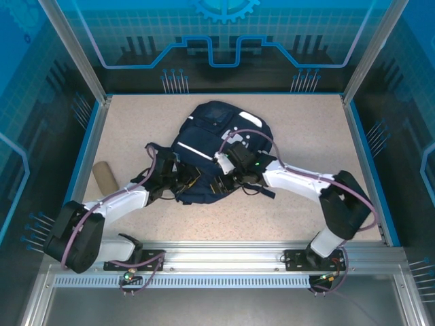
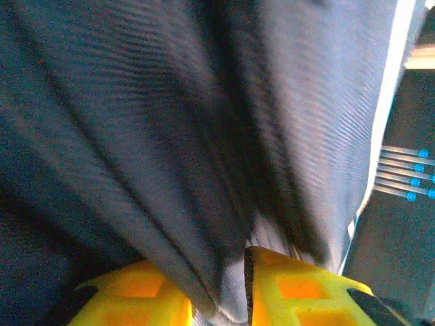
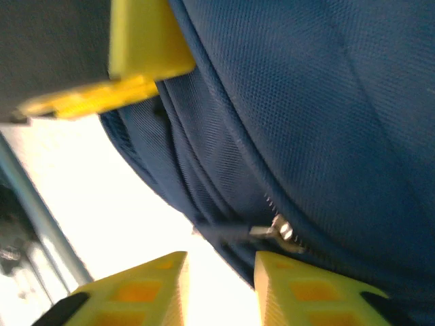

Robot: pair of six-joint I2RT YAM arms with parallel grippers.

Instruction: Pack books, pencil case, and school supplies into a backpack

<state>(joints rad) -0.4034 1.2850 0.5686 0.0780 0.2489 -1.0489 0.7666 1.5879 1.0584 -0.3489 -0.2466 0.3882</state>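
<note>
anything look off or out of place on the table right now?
Nothing spilled or damaged. One stray: the pencil case lies alone near the left edge of the table, well apart from the backpack, which sits rumpled in the middle.

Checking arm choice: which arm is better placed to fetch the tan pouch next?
Left. The pouch lies on the table beside the left arm; the right end effector is across the backpack from it, likely a longer reach.

Backpack (image 1: pixel 211 119) blocks table (image 1: pixel 306 136) centre — pencil case (image 1: pixel 105 178) left; far corners free.
</note>
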